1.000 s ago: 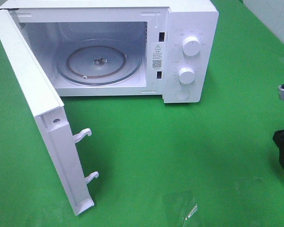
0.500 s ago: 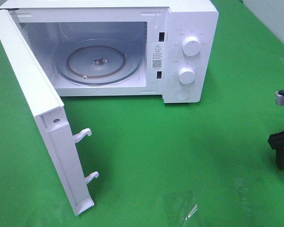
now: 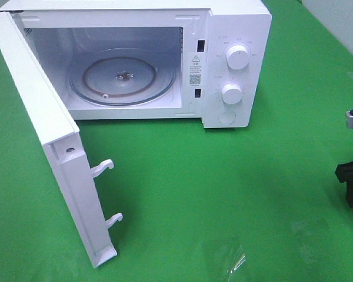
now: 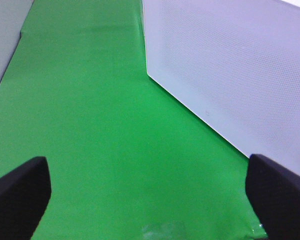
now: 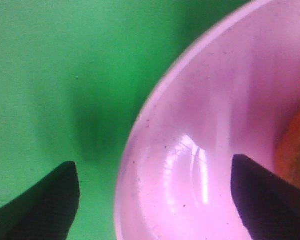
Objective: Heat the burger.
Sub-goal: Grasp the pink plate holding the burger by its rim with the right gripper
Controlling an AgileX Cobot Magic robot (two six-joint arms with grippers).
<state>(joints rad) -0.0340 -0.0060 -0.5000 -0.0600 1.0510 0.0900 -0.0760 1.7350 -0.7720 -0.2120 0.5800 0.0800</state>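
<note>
Pink plate [image 5: 190, 140], burger [image 5: 296, 145] sliver: right wrist view only

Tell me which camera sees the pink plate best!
The right wrist view: the pink plate fills about half of it, its rim between the spread fingers of the right gripper. The exterior high view misses the plate, and the left wrist view shows green cloth and the white microwave instead.
</note>
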